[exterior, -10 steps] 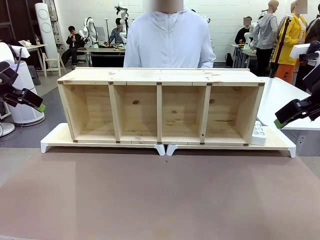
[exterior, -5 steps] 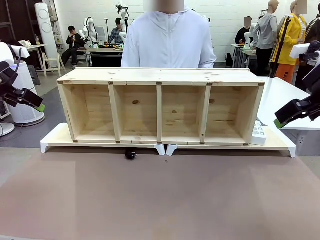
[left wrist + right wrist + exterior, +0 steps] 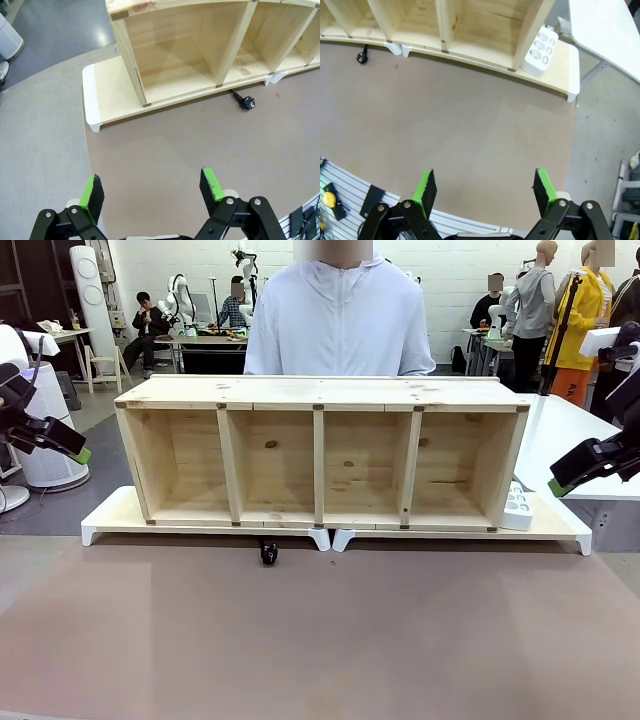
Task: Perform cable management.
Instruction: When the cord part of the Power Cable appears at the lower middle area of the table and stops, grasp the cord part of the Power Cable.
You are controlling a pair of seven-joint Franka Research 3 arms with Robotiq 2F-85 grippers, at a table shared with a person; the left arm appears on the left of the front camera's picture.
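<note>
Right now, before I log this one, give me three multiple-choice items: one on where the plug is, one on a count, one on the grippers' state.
1. Where does the plug lie?
A. Inside a shelf compartment
B. On the table, just in front of the shelf
C. On top of the shelf

2. How many compartments has the shelf?
A. Three
B. Four
C. Five

3. How do the left gripper and the right gripper stand?
A. Both open, empty
B. Both shut
C. One shut on the plug

Answers:
1 B, the plug rests on the brown surface ahead of the shelf's base.
2 B, three upright dividers make four bays.
3 A, each wrist view shows the jaws wide apart with nothing between them.
</note>
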